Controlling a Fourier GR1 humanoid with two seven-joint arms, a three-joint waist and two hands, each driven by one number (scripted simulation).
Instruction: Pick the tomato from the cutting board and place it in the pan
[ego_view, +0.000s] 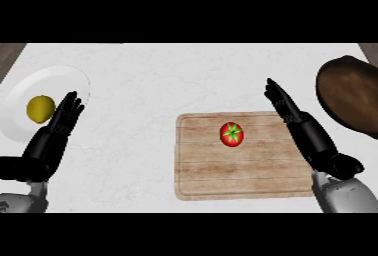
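On the cutting board (244, 180), toward its upper middle: the tomato (232, 134), untouched. Just right of it, apart, the right hand (306, 130), fingers (279, 97) straight and released, over the board's right edge. Farther right, the pan (351, 95). At far left, the left hand (52, 137), fingers straight, holding nothing, beside a plate (44, 80) bearing a lemon (40, 108).

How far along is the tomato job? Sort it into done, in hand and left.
Done: nothing yet; the tomato sits on the cutting board. In hand: nothing held; the right hand is open over the board's right edge, the left hand open by the plate. Left: grasp the tomato, carry it to the pan, release.
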